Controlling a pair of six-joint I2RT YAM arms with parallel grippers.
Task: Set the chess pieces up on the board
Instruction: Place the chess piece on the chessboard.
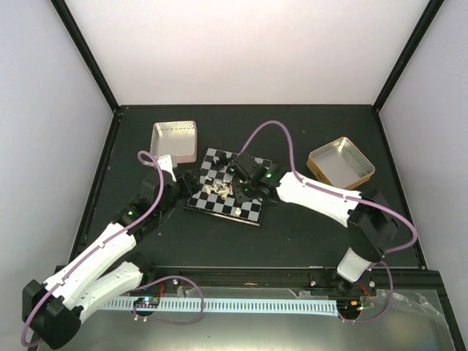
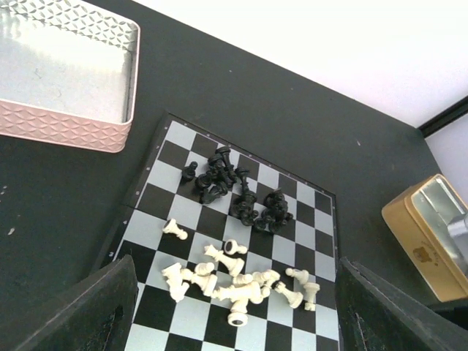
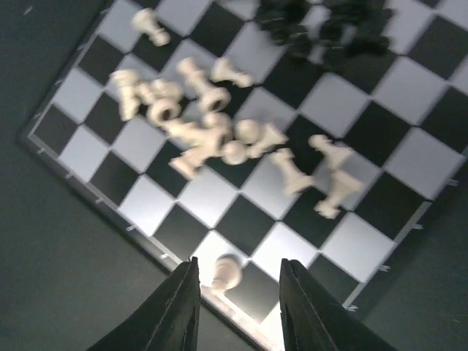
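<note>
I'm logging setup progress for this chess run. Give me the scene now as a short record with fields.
board: pink tin and gold tin off to either side
white pieces: toppled heap mid-board
black pieces: cluster next to them
lone white pawn: edge square, between right fingers, untouched
right fingers: apart
left fingers: wide apart, holding nothing

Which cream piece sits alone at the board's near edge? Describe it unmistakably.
Find the black-and-grey checkered chessboard. On its near edge sits one cream-white pawn. Unlike the toppled cream heap, it sits alone, between the right tool's open fingers.
</note>
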